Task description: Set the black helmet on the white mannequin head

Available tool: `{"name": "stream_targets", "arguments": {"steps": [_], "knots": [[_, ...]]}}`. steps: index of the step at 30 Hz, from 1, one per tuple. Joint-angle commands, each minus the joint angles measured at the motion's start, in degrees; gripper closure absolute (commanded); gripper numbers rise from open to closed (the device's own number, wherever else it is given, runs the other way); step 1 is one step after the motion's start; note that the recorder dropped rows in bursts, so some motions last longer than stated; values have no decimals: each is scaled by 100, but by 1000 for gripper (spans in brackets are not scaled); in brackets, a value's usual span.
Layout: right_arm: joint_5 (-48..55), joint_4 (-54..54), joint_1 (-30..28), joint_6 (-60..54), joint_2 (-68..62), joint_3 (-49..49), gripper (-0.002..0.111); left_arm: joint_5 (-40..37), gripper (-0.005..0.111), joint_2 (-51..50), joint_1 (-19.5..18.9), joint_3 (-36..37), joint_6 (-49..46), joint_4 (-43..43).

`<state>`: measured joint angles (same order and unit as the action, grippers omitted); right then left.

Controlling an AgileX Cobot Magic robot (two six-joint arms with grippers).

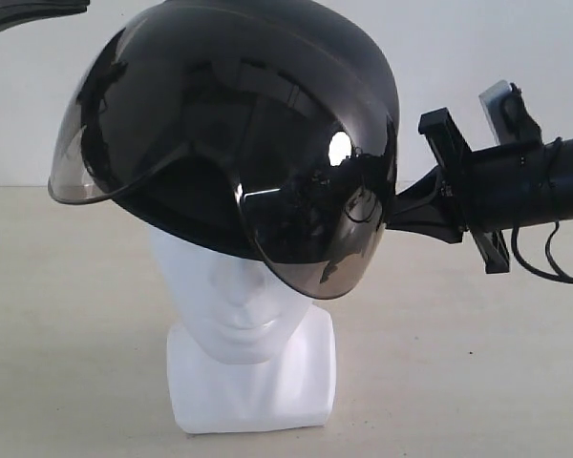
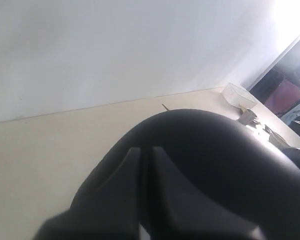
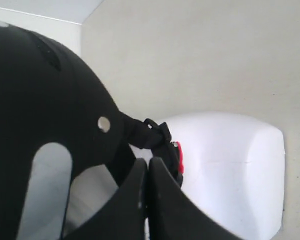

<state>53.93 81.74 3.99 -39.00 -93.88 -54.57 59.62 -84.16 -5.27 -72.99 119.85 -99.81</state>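
Note:
The black helmet sits tilted on the white mannequin head, its smoky visor hanging over the eyes and the side of the face. Nose, mouth, chin and the squarish base show below it. My right gripper reaches in from the right and is shut, its tips against the helmet's rear lower edge. In the right wrist view the right gripper has its fingers pressed together beside the black strap; nothing shows between them. My left gripper is shut above the helmet's dome, holding nothing; it shows at the exterior view's top left.
The head stands on a beige table in front of a white wall. In the left wrist view a clear container and some small clutter lie at the table's far corner.

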Motion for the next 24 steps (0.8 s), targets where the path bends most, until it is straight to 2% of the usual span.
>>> {"name": "stream_targets", "arguments": {"steps": [1,15,24], "knots": [[228,600,-4,-427,-248,-21,108,-103,102,-263,126,-31,55,-14],[1192,1801,53,-691,-271,-21,108,563,102,-563,200,-20,55,-14],[1396,1820,53,-712,-271,-21,108,584,102,-649,200,174,27,-14]]}}
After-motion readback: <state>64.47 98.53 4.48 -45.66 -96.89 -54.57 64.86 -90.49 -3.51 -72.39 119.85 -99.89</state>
